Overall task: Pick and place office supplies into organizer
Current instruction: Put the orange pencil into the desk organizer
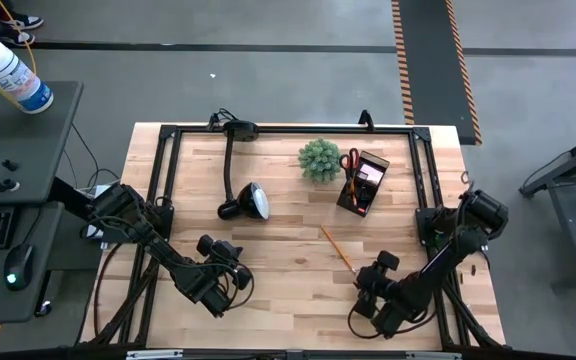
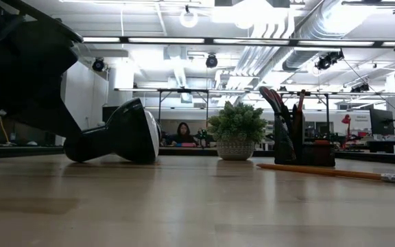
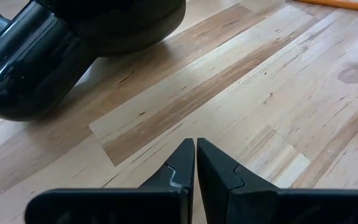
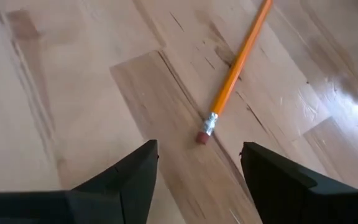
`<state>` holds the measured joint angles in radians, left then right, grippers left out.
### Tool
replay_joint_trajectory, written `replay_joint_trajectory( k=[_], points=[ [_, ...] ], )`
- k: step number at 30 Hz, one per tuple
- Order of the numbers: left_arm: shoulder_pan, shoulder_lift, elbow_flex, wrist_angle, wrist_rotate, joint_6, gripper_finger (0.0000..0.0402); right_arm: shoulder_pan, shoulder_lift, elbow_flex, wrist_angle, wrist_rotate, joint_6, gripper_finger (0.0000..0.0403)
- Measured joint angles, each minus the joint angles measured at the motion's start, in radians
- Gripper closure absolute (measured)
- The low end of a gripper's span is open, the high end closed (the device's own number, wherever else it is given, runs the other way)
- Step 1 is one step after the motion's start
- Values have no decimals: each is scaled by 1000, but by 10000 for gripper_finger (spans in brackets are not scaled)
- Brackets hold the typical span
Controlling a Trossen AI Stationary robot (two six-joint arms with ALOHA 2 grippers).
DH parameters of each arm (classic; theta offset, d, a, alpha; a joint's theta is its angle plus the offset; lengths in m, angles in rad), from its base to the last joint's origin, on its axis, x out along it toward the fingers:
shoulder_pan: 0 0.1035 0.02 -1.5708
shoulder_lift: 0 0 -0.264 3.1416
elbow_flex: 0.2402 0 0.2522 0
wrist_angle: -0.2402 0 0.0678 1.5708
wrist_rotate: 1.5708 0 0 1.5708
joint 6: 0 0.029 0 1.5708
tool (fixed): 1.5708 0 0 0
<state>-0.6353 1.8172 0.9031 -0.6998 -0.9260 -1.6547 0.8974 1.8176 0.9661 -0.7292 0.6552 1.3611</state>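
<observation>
From above, an orange pencil (image 1: 337,249) lies loose on the wooden table (image 1: 288,190), its long axis running diagonally from mid-table toward the right gripper (image 1: 366,283), which sits just off its near end. The organizer (image 1: 362,184) stands well beyond the pencil's far end, beside the small green plant (image 1: 319,160), with red-handled scissors (image 1: 352,162) already upright in it. The left gripper (image 1: 240,281) waits near the front edge, below the desk lamp (image 1: 245,201), clearly farther from the pencil than the right one.

At table height, the pencil (image 2: 334,173) rests flat in front of the organizer (image 2: 300,140), eraser end pointing away from the plant (image 2: 236,129). A person sits far back in the room.

Over the left wrist, the left gripper (image 3: 195,163) has its fingers pressed together on nothing, the lamp's dark head (image 3: 73,43) just ahead.

Over the right wrist, the right gripper (image 4: 199,163) stands about half open and empty, the pencil's eraser tip (image 4: 202,136) almost between the fingers and the shaft (image 4: 238,62) leading straight away from them. The grasp probably needs a short reach forward along that axis.

No readable writing shows anywhere.
</observation>
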Motion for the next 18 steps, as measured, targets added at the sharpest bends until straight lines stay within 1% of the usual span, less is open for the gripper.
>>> replay_joint_trajectory(
  k=[7,18],
  points=[
    [0,0,0,0,1,0,394,0,41,0,1,27,10,191],
    [0,0,0,1,1,0,394,11,61,1,-10,38,53,241]
  ],
)
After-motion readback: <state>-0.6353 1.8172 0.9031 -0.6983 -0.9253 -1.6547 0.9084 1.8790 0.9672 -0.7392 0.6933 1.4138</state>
